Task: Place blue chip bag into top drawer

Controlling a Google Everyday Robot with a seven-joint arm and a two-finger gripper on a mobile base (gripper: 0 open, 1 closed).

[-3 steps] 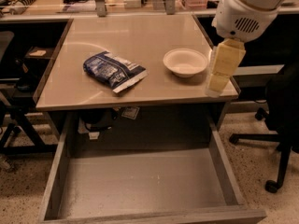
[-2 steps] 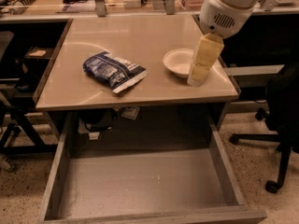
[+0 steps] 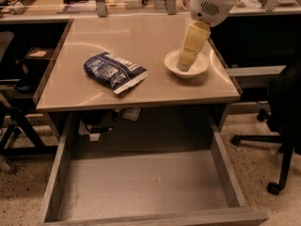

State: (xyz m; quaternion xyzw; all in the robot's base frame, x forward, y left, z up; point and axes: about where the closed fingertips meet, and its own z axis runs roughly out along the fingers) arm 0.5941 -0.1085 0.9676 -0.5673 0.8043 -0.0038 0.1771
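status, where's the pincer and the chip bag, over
Pincer high over white bowl, apart from bag. Blue chip bag flat on table, beside bowl, not held. Top drawer open below table edge.

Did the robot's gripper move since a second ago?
Yes. The gripper was beside the white bowl; now it hangs over the bowl, closer to the blue chip bag.

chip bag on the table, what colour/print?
Blue chip bag: dark blue, white print, silvery edge; camera view. Gripper points down at the white bowl.
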